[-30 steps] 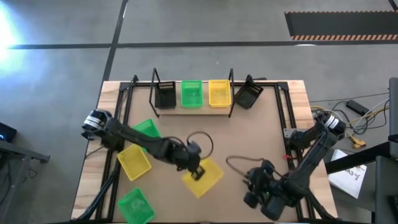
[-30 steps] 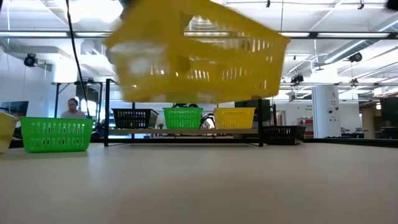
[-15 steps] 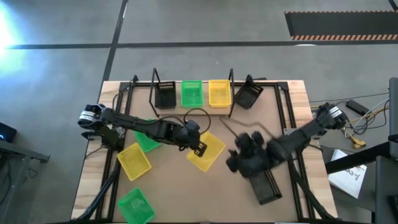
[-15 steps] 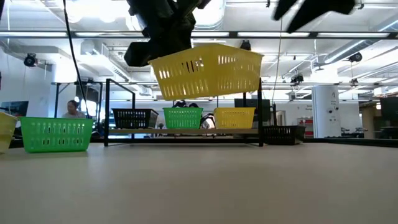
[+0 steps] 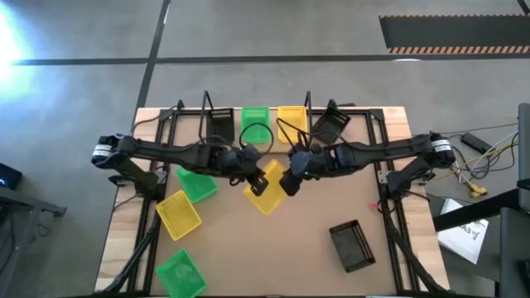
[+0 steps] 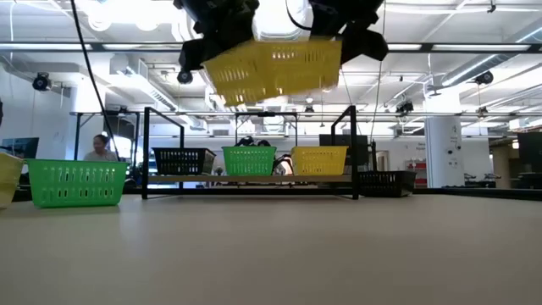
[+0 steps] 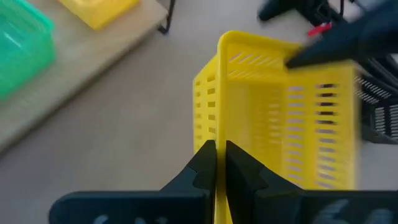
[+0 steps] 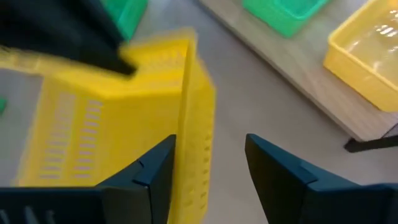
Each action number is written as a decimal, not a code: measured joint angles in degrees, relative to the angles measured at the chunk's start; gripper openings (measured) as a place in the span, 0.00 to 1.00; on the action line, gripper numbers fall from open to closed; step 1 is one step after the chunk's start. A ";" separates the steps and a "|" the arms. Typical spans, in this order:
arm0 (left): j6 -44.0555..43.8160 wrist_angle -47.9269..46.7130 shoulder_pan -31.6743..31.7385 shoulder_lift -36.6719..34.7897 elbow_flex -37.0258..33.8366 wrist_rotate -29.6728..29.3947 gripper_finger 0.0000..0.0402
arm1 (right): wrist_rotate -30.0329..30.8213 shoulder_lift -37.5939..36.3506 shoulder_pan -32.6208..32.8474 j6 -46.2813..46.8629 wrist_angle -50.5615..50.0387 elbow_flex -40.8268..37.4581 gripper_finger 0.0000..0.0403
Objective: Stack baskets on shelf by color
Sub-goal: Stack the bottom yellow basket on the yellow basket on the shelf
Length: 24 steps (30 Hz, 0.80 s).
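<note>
A yellow perforated plastic basket point(image 5: 266, 189) hangs in the air above the tan tabletop point(image 5: 290, 248), just in front of the low light-wood shelf with black wire uprights point(image 5: 257, 142). The left gripper point(image 5: 248, 165) is clamped on one wall of it, fingers point(image 7: 202, 165) pinched together over the rim. The right gripper point(image 5: 291, 175) is at the opposite end wall, its fingers point(image 8: 155, 168) spread apart and straddling that wall's edge. On the shelf stand a black basket point(image 5: 220, 126), a bright green basket point(image 5: 255, 125) and another yellow basket point(image 5: 291, 122). A second black basket point(image 5: 330, 125) is just beside the shelf's right upright, a third point(image 5: 351, 246) lies near the front right, and two green baskets point(image 5: 197, 180) point(image 5: 180, 273) and a yellow one point(image 5: 178, 214) lie on the left
</note>
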 joint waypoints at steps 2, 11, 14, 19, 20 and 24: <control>1.26 0.14 0.62 -1.05 -0.02 -0.03 0.00 | -1.26 0.88 -0.55 -1.95 0.28 0.00 0.43; 5.82 -0.03 2.25 -2.24 -0.01 1.25 0.00 | 0.50 4.70 -0.71 -5.91 1.55 1.65 0.17; 9.08 0.46 2.72 -2.32 0.12 3.95 0.05 | 0.93 5.63 -1.26 -6.04 -0.50 3.55 0.05; 13.94 3.19 3.88 -4.41 0.15 11.12 0.28 | 0.61 7.38 -3.29 -6.27 -6.17 8.76 0.03; 14.69 3.52 4.23 -5.17 0.15 12.44 0.33 | 0.40 7.64 -3.90 -7.20 -7.34 9.84 0.02; 16.90 4.27 5.23 -8.66 1.20 13.46 0.51 | 0.09 9.36 -7.62 -12.83 -10.85 14.85 0.02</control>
